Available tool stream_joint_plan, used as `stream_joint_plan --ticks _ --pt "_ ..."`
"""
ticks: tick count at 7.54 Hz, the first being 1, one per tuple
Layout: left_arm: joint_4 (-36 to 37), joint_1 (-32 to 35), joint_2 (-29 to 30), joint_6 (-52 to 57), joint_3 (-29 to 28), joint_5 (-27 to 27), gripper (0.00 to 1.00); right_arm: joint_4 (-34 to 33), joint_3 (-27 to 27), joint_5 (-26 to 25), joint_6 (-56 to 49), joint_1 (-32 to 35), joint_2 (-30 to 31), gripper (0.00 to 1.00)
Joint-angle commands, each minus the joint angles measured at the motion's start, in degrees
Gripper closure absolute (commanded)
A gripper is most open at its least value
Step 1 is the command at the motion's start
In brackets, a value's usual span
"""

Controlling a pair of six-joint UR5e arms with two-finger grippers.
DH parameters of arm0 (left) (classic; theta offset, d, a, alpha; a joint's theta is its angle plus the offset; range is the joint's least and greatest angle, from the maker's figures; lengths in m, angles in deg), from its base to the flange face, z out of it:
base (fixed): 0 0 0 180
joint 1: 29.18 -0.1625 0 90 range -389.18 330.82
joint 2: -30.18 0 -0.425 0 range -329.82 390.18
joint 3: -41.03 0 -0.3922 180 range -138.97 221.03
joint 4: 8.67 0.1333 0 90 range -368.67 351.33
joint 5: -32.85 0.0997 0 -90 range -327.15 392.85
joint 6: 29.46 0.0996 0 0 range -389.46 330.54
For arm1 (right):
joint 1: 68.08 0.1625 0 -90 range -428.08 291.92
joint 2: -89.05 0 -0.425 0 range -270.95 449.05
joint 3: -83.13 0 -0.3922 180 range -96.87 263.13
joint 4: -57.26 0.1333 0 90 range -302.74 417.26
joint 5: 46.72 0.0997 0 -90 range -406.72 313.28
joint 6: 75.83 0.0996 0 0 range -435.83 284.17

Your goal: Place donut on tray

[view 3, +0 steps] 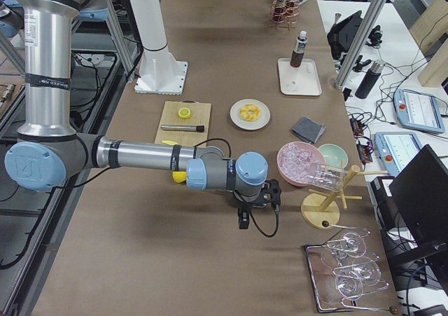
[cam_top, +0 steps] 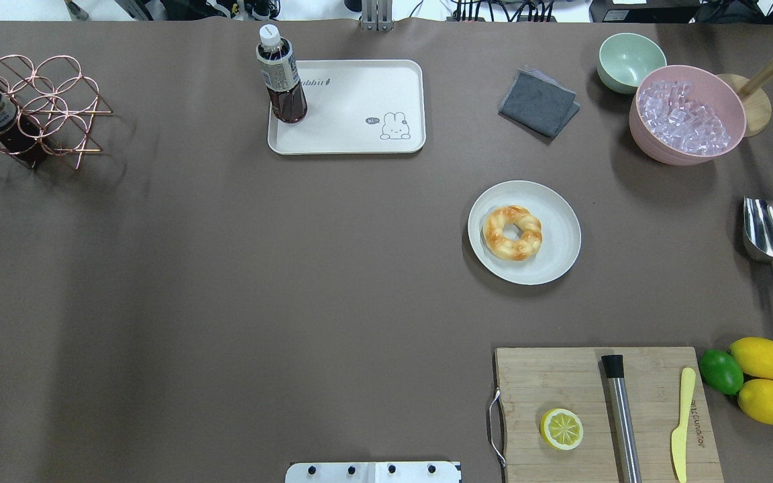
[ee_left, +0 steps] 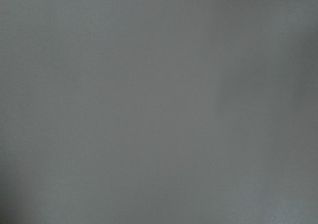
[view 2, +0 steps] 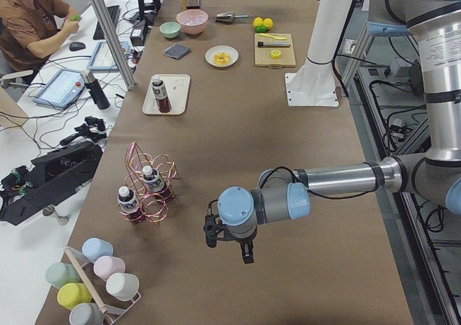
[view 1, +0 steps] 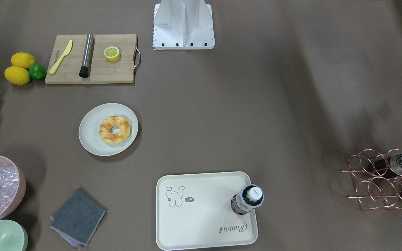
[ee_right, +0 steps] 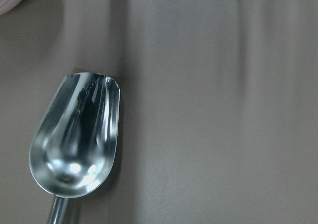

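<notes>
The donut, a twisted golden-orange ring, lies on a round pale plate right of the table's middle; it also shows in the front view. The cream tray with the rabbit drawing sits at the far edge, also in the front view. A dark drink bottle stands upright on the tray's left corner. My left gripper hangs over bare table past the copper rack. My right gripper hangs over the metal scoop. I cannot tell whether either gripper is open or shut.
A wooden cutting board holds a lemon half, a steel rod and a yellow knife. Two lemons and a lime lie beside it. A pink ice bowl, grey cloth and copper bottle rack stand around.
</notes>
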Motion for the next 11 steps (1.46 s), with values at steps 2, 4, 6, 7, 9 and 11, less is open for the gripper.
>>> stream_joint_plan --ticks 2,4,6,7,9,11 --pt "0.0 0.0 0.2 0.2 -0.1 -0.1 0.02 -0.1 0.0 0.0 0.1 0.0 -0.1 0.00" --pt "0.1 -0.1 -0.1 0.2 -0.4 -0.1 0.02 0.0 0.0 0.0 0.0 0.0 -0.1 0.00" --pt "0.2 -0.1 -0.6 0.2 -0.4 -0.1 0.02 0.0 -0.1 0.2 0.0 0.0 0.0 0.00" --pt "0.3 0.0 -0.7 0.2 -0.4 -0.1 0.02 0.0 -0.1 0.2 0.0 0.0 0.0 0.00" --pt "0.2 0.0 -1.8 0.2 -0.1 -0.1 0.02 0.0 -0.1 0.2 0.1 0.0 0.0 0.00" --pt "0.1 0.0 -1.8 0.0 -0.1 -0.1 0.02 0.0 -0.1 0.2 0.0 0.0 0.3 0.00"
